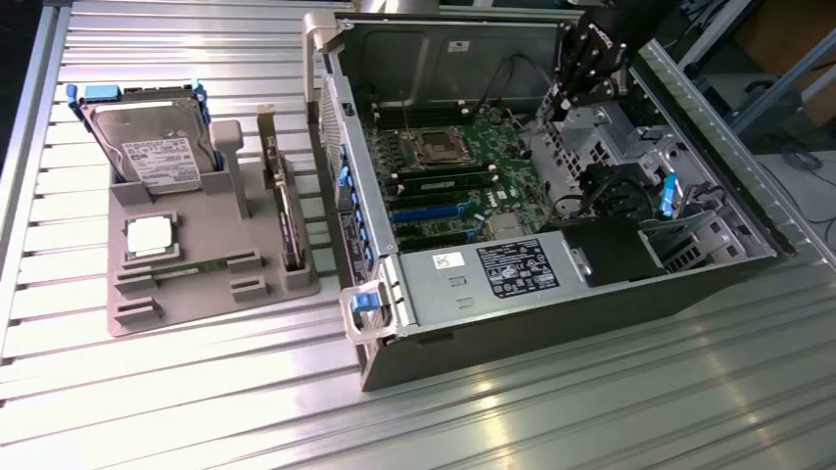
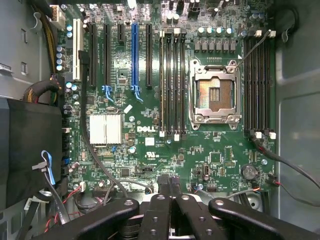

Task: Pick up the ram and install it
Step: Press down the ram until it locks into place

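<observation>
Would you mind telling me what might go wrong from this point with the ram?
The gripper hangs inside the case near a loose cable crossing the memory slots; it may snag. The open processor socket lies right beside other slots; a stray touch could harm it. The ram lies in the tray.

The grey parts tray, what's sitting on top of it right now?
On the grey parts tray: a hard drive standing upright, a square silver processor, a thin green ram stick standing on its long edge, and an expansion card on edge. The tray's slots hide their lower edges.
</observation>
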Motion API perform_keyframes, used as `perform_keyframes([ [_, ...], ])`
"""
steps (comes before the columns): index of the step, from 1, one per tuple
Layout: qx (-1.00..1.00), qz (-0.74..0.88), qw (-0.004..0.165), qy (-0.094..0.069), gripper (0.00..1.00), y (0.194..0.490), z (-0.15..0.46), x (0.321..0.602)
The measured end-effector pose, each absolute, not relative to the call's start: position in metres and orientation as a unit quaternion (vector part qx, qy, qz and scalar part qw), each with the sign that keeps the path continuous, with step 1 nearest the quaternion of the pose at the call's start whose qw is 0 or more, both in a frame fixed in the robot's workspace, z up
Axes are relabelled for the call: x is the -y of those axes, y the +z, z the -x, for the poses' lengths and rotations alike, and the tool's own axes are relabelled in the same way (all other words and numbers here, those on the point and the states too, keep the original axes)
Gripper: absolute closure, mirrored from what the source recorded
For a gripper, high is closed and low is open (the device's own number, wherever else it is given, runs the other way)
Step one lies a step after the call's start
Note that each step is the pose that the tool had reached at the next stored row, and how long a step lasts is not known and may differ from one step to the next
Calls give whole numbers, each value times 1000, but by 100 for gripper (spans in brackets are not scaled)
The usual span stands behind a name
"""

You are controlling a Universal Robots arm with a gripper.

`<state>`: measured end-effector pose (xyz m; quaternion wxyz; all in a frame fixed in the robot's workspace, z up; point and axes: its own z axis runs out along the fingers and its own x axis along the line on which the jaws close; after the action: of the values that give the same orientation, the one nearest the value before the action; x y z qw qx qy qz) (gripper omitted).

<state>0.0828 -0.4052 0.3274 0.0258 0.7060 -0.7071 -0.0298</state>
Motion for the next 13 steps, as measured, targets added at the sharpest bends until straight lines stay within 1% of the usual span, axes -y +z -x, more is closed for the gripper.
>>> perform_keyframes([
  [7,707,-706,26,-30,90,327,-83,405],
  [13,755,-655,24,-31,90,327,-83,405],
])
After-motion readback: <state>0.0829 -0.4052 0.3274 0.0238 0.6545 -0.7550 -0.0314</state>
